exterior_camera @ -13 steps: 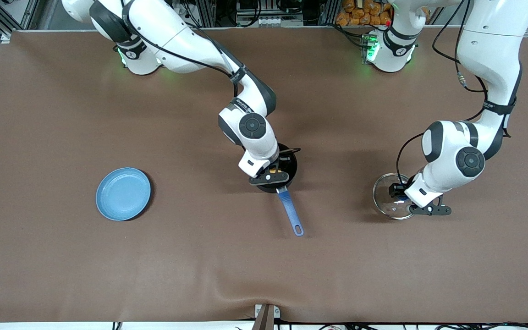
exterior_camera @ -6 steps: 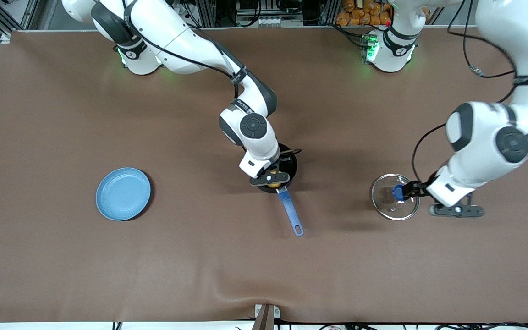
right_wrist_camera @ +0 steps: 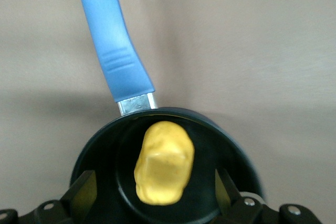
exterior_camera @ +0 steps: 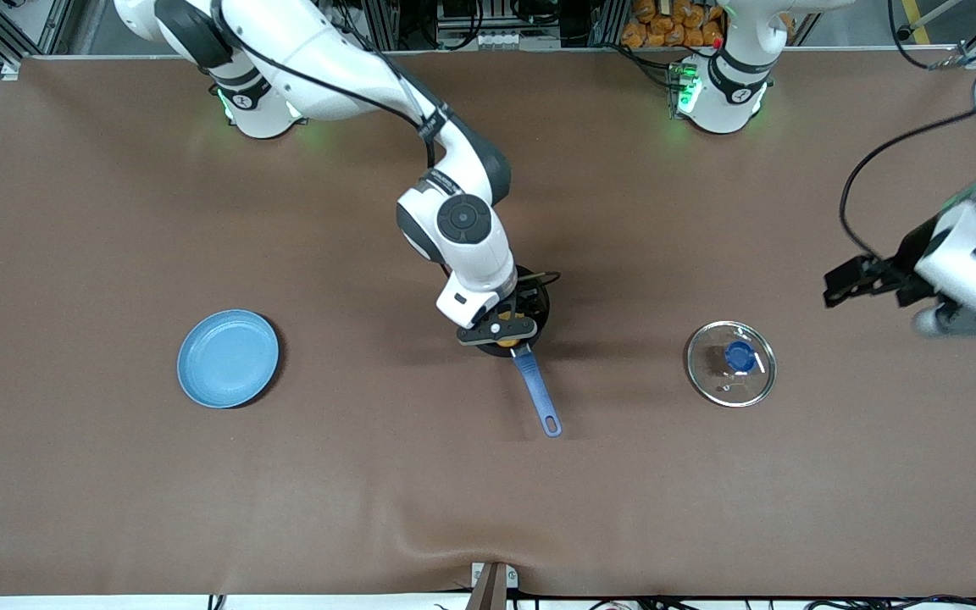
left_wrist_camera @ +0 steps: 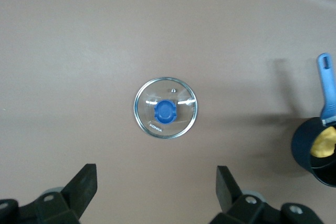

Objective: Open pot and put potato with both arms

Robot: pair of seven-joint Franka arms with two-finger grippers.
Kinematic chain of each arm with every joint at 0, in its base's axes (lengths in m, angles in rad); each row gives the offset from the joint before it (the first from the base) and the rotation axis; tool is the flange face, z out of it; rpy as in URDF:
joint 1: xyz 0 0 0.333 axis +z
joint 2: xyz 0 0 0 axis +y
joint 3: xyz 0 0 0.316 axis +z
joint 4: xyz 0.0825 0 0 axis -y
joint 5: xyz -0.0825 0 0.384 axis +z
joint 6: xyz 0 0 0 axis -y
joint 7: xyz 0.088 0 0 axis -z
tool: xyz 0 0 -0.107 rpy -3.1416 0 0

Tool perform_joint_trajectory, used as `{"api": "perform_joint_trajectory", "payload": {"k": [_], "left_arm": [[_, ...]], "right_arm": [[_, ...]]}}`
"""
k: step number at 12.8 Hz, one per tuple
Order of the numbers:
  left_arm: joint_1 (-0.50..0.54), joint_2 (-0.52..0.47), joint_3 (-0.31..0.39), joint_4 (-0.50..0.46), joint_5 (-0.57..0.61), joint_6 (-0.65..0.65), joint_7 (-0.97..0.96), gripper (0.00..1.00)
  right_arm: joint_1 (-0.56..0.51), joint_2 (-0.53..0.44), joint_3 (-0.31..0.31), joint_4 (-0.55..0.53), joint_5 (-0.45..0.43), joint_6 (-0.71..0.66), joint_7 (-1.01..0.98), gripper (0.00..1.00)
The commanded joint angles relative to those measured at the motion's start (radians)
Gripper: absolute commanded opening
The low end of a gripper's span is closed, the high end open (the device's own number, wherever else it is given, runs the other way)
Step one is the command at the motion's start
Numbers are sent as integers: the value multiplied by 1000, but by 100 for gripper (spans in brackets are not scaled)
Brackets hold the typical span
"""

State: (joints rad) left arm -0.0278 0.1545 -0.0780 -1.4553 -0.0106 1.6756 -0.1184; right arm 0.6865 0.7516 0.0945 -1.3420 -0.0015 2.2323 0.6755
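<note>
The black pot (exterior_camera: 539,298) with its blue handle (exterior_camera: 537,392) stands open mid-table. The yellow potato (right_wrist_camera: 164,162) lies inside it. My right gripper (right_wrist_camera: 156,192) hangs open just over the pot's mouth (right_wrist_camera: 94,153), a finger (right_wrist_camera: 84,190) on each side of the potato and not touching it. The glass lid (exterior_camera: 731,363) with a blue knob lies flat on the table toward the left arm's end. My left gripper (left_wrist_camera: 156,190) is open and empty, high above the table, looking down on the lid (left_wrist_camera: 166,108). The pot (left_wrist_camera: 315,153) also shows in the left wrist view.
A flat blue plate (exterior_camera: 228,357) lies toward the right arm's end of the table. The brown tablecloth (exterior_camera: 369,491) covers the whole table. The left arm's hand (exterior_camera: 865,282) hangs near that end's table edge.
My left gripper has lifted away from the lid and swung toward its own end of the table, leaving the lid flat on the table. My right gripper stays over the pot.
</note>
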Motion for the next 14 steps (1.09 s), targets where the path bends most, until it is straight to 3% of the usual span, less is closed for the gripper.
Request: {"api": "perform_joint_trajectory", "payload": {"k": [1, 5, 12, 14], "left_arm": [[2, -30, 0, 9, 21, -20, -15, 100], [2, -47, 0, 41, 14, -82, -18, 100], [2, -76, 4, 39, 7, -119, -30, 100], [2, -81, 4, 36, 9, -119, -27, 100]], "right_arm": [[-65, -154, 10, -34, -11, -178, -36, 100], [-224, -291, 11, -40, -11, -354, -97, 100], [-571, -411, 5, -40, 15, -586, -589, 100], [-584, -449, -63, -40, 15, -644, -648, 100]]}}
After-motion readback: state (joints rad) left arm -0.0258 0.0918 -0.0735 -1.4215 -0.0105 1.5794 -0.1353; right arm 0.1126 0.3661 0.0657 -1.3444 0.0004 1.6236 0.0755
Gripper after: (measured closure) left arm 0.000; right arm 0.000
